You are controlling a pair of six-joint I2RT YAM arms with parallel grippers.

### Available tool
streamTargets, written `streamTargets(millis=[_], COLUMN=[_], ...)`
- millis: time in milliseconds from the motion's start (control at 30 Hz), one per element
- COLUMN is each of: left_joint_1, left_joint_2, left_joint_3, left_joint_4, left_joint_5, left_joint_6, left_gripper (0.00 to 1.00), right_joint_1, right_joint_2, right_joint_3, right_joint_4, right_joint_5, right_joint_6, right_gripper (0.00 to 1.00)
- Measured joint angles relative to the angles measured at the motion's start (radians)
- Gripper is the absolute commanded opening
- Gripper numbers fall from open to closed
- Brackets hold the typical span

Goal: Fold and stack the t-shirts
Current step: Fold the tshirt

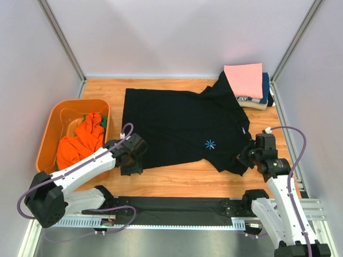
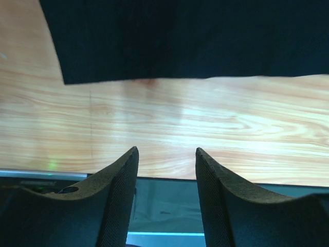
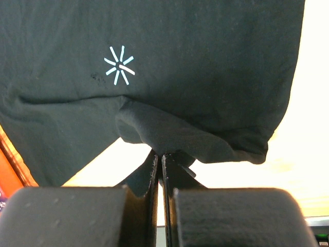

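Overhead and wrist views of a wooden table (image 1: 177, 184) with two arms; one black t-shirt (image 1: 182, 128) lies spread flat across the middle of the table, bearing one small light-blue starburst mark (image 1: 210, 143) on its near right part; three folded t-shirts form one stack at the far right corner, a pink t-shirt (image 1: 244, 79) on top, a navy t-shirt (image 1: 266, 85) beneath it and a cream t-shirt (image 1: 256, 105) at the bottom, with a far corner of the black t-shirt touching the stack; a print at the stack's near edge is too small to read; one orange t-shirt (image 1: 80, 144) lies crumpled inside one orange tub (image 1: 51, 128) at the left; the left gripper (image 2: 167, 152) hangs over bare wood just beside the black t-shirt's near left corner, jaws apart and holding nothing; the right gripper (image 3: 160, 157) has its jaws pressed together on a bunched fold at the black t-shirt's near right edge.
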Motion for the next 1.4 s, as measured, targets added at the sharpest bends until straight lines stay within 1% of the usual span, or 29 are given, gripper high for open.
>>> streamTargets(millis=[67,100,200,267,433,567,700,833,1100,1133,1233,1267,1300,1333,1367,1400], left_joint_1=[0.001,0.001,0.004,0.021,0.147,0.209,0.24,0.248,0.293,0.295,0.3,0.301,0.302,0.303,0.304,0.305], left_joint_2=[-0.001,0.0,0.014,0.035,0.083,0.084,0.071,0.068,0.085,0.097,0.14,0.154,0.161,0.165,0.165,0.165], left_joint_3=[-0.056,-0.074,-0.082,-0.08,-0.087,-0.089,-0.089,-0.096,-0.104,-0.097,-0.069,-0.06,-0.055,-0.053,-0.053,-0.053], left_joint_4=[0.033,0.043,0.068,0.095,0.164,0.175,0.164,0.154,0.191,0.195,0.213,0.22,0.228,0.235,0.24,0.244], left_joint_5=[0.017,0.016,-0.006,-0.016,-0.018,-0.034,-0.054,-0.085,-0.092,-0.092,-0.092,-0.092,-0.093,-0.097,-0.101,-0.104], left_joint_6=[-0.02,-0.031,-0.054,-0.059,-0.05,-0.024,-0.007,0.002,0.024,0.025,0.027,0.03,0.031,0.035,0.039,0.039], left_gripper=[0.59,0.62,0.67,0.68,0.68,0.69,0.68,0.68,0.64,0.62,0.43,0.3,0.22,0.16,0.07,0.03], right_joint_1=[0.0,0.0,0.0,0.0,0.0,0.0,0.0,0.0,0.0,0.0,0.0,-0.001,-0.001,-0.001,-0.001,-0.001], right_joint_2=[0.0,0.0,-0.005,-0.005,-0.005,-0.005,0.002,0.004,0.014,0.014,0.014,0.014,0.014,0.014,0.014,0.014], right_joint_3=[-0.003,-0.003,-0.003,-0.003,-0.003,-0.003,-0.003,-0.009,-0.01,-0.01,-0.01,-0.01,-0.01,-0.01,-0.01,-0.01], right_joint_4=[0.001,0.001,0.002,0.004,0.005,0.005,0.007,0.016,0.021,0.022,0.023,0.023,0.023,0.023,0.024,0.023], right_joint_5=[-0.005,-0.007,-0.014,-0.021,-0.03,-0.033,-0.033,-0.034,-0.042,-0.042,-0.042,-0.042,-0.042,-0.042,-0.042,-0.042], right_joint_6=[-0.003,-0.004,-0.008,-0.011,-0.021,-0.027,-0.03,-0.031,-0.035,-0.035,-0.035,-0.035,-0.035,-0.035,-0.035,-0.035], right_gripper=[0.0,0.0,0.0,0.0,0.0,0.0,0.0,0.0,0.0,0.0,0.0,0.0,0.0,0.0,0.0,0.0])
